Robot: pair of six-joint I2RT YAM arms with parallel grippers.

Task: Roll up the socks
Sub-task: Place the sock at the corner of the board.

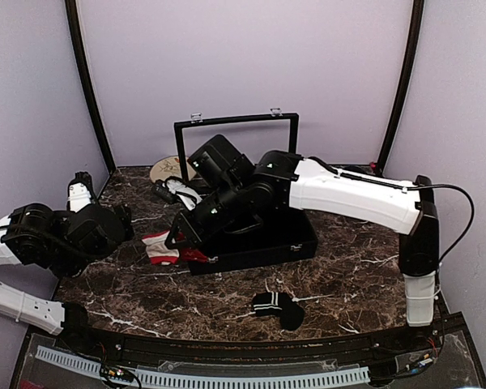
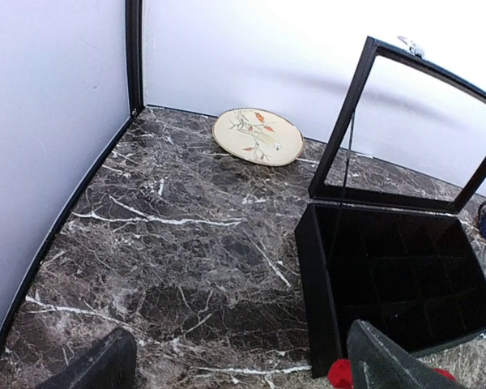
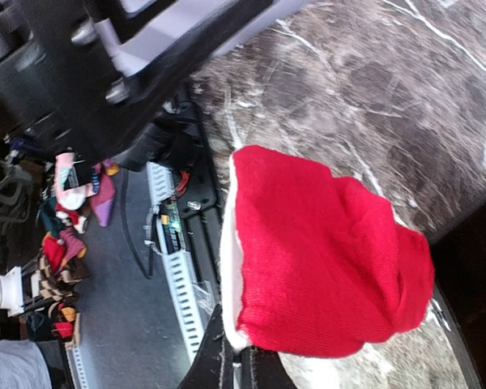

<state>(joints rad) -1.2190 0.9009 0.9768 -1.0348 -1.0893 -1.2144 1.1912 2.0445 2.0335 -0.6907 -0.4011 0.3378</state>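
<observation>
The soft bright-red fabric socks with a cream-white ribbed cuff (image 1: 164, 247) sit at the front-left corner of the open black rectangular case (image 1: 259, 243), touching or just beside its wall; the right gripper (image 1: 176, 237) reaches across the case to them, and in its wrist view its jaws are closed on the lower edge of the red bundle (image 3: 324, 259), the fingertips meeting under the fabric (image 3: 236, 361). The left gripper (image 1: 121, 223) stands spread wide and holds nothing; the socks lie just to its right, and in its own wrist view only a scrap of red (image 2: 340, 374) peeps out beside its right finger, so the bundle is off-centre of the gap (image 2: 239, 356). The bundle's long axis seems to run roughly along the case's front wall, cuff end toward the left arm; I judge the next roll needs the left jaws shifted rightward onto that free end.

The right arm's wrist covers much of the bundle from above; whether it is one sock or two I cannot tell, nor whether it rests on the dark marbled table (image 1: 348, 275) or hangs clear. A black striped sock (image 1: 275, 306) lies well apart, near the front edge.
</observation>
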